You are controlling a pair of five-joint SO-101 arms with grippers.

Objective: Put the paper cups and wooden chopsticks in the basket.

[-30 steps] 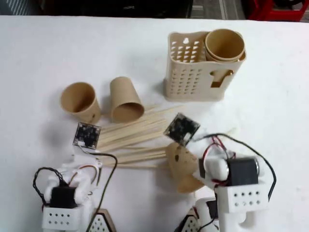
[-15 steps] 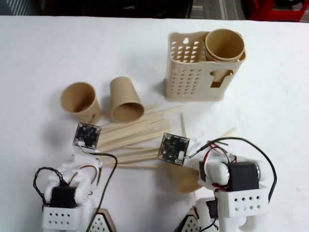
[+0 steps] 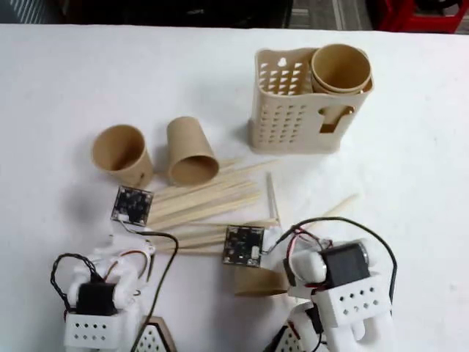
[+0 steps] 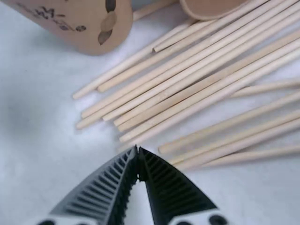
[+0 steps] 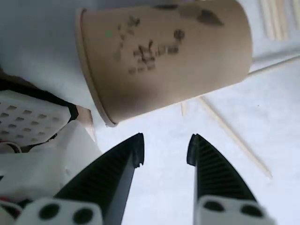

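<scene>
**Nearest the bases.** The right gripper (image 5: 165, 143) has its jaws apart and holds nothing. A paper cup (image 5: 164, 61) lies on its side on the tabletop (image 3: 73, 81) just beyond the jaw tips, not between them.

**Change noted.** Over the last second this arm's wrist swung back from above the chopsticks toward the near edge. The cup went the same way, from beside the pile to a spot close against the arm's base. Judgement: the cup has gained no ground toward the basket and must be gripped afresh before it can be carried.

**Left arm.** The left gripper (image 4: 138, 154) has its jaws closed on nothing, with its tips just short of the wooden chopsticks (image 3: 205, 202). These lie in a loose fan across the middle of the tabletop. A stray chopstick (image 3: 270, 194) lies apart from the fan, pointing toward the basket.

**Beyond the fan.** An open-mouthed cup (image 3: 121, 152) and a second cup (image 3: 192, 150) rest just beside each other. Whether the first is upright or tipped cannot be told.

**Farthest.** The basket (image 3: 289, 110) stands upright and has two compartments. One holds nested cups (image 3: 341, 67), at least two by their rims. The other shows its perforated inner wall, with nothing seen inside. Judgement: three cups and all the chopsticks remain outside.
</scene>
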